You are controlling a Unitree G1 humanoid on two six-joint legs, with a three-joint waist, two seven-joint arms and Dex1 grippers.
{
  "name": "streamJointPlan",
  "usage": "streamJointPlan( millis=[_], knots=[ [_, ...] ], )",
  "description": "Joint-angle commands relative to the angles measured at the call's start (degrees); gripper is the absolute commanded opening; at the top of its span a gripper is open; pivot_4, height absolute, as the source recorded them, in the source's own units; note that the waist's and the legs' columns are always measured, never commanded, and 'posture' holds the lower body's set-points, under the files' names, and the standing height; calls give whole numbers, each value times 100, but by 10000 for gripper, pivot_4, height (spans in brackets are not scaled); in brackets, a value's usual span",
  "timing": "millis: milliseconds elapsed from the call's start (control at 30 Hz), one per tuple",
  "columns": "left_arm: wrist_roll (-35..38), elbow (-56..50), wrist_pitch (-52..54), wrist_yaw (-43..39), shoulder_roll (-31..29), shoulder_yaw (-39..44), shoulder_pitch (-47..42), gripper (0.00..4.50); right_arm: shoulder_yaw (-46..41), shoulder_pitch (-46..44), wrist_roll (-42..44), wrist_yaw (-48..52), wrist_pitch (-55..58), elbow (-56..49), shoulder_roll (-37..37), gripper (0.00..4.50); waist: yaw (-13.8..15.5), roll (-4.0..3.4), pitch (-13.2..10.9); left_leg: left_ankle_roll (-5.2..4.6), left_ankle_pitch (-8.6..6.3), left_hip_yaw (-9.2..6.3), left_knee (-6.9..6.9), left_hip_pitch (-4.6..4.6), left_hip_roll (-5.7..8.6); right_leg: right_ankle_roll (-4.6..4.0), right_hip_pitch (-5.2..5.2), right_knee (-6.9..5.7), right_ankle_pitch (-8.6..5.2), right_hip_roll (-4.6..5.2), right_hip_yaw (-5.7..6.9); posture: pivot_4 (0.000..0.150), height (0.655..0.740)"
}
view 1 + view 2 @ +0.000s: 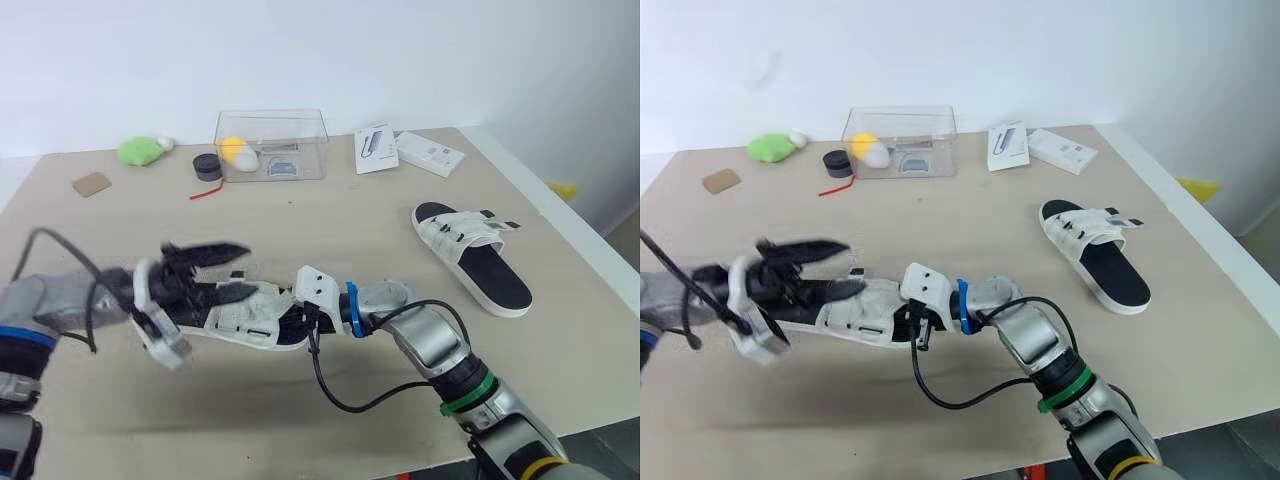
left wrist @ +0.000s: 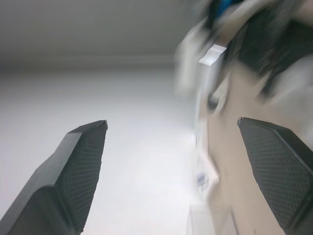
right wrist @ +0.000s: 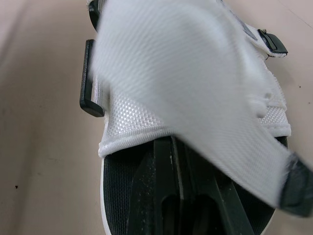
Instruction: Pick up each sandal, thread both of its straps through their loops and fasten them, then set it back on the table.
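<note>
A white mesh sandal with a black footbed (image 1: 245,318) lies on the table (image 1: 360,230) between my two arms, its straps loose. My left gripper (image 1: 248,268) hovers over the heel end with its fingers spread wide; in the left wrist view the left gripper (image 2: 171,123) has nothing between its fingers. My right gripper (image 1: 300,320) is at the toe end. In the right wrist view the right gripper (image 3: 177,147) lies shut on the black footbed under a white strap (image 3: 195,88), and a black buckle loop (image 3: 90,81) shows at the side. A second sandal (image 1: 470,255) rests at the right.
At the back stand a clear box (image 1: 270,145) holding small items, a green plush (image 1: 140,150), a black round item (image 1: 207,165), a cardboard piece (image 1: 92,183) and two white packages (image 1: 375,148) (image 1: 430,153). The table's right edge (image 1: 560,230) runs near the second sandal.
</note>
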State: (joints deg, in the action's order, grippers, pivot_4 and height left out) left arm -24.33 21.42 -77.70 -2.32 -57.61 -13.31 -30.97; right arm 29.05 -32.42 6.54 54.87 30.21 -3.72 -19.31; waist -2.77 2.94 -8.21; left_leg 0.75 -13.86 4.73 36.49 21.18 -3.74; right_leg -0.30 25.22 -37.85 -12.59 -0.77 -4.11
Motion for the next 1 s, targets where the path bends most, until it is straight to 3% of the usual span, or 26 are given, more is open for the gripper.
streamJointPlan(
  millis=[33,133,233,467,733,1000],
  knots=[
    [3258,-1016,2138,-1840,-331,-787,137,44145,207,139,-154,41,200,224,-102,0,1,-1,0,3,-2,2,0,3,0,4,0,0,-4,1,-1,1500,7400],
    [4833,-1928,3927,-2952,-267,-825,267,44145,246,100,-175,54,164,275,-54,0,-5,1,0,7,-4,4,3,4,5,8,0,0,-10,2,-2,1500,7400],
    [5062,-2214,4821,-3645,-110,-730,285,44145,256,78,-180,57,155,293,-29,0,-9,0,0,6,-3,-1,5,5,11,5,1,-1,-11,-12,-3,1500,7400],
    [2890,-834,3872,-4310,549,-730,-212,44145,257,72,-190,26,149,290,-20,0,12,-2,0,8,-2,-30,5,1,6,-15,-2,-11,-18,-51,-15,1500,7400],
    [492,794,1978,-3231,1303,-733,-1153,44145,232,73,-201,-12,136,278,-28,0,7,0,0,8,-2,-27,5,3,8,-9,-2,-13,-15,-47,-24,1500,7400],
    [-499,1485,796,-2646,1526,-985,-1495,44145,221,76,-205,-38,117,284,-14,0,5,0,0,8,-2,-24,4,3,6,-7,-1,-13,-15,-47,-28,1500,7400]
  ],
)
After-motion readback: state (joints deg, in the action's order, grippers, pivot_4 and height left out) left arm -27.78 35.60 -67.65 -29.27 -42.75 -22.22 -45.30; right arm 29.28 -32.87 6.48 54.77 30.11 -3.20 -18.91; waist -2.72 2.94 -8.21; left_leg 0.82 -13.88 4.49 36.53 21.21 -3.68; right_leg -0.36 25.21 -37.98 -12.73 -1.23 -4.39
